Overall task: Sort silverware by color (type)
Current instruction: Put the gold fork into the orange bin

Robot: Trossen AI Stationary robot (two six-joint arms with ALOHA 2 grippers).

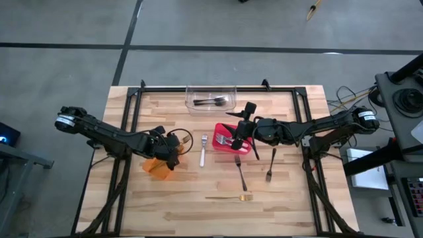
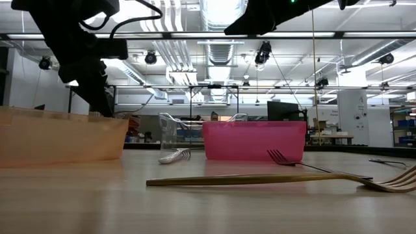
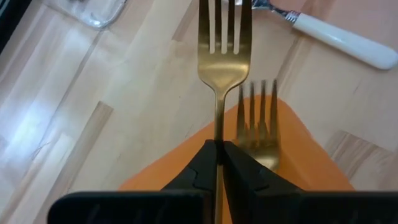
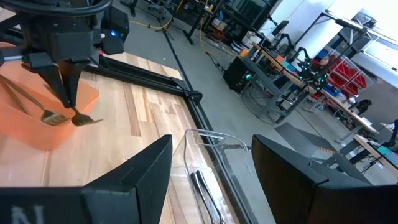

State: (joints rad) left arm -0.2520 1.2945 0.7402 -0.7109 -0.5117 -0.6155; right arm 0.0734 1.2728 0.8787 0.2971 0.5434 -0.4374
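Two arms from above: my left gripper (image 1: 173, 153) sits over the orange bin (image 1: 157, 166), right gripper (image 1: 243, 135) over the red bin (image 1: 225, 147). Left wrist: fingers pinch a gold fork (image 3: 224, 50) by its handle. Right wrist: my fingers (image 4: 292, 180) stand spread.

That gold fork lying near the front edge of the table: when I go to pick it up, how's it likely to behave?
The gold fork is probably stiff, being thin metal. It lies flat on the table, so getting fingers under its slim handle may be awkward, and the shiny finish could slip. It likely pivots if pinched far from its middle.
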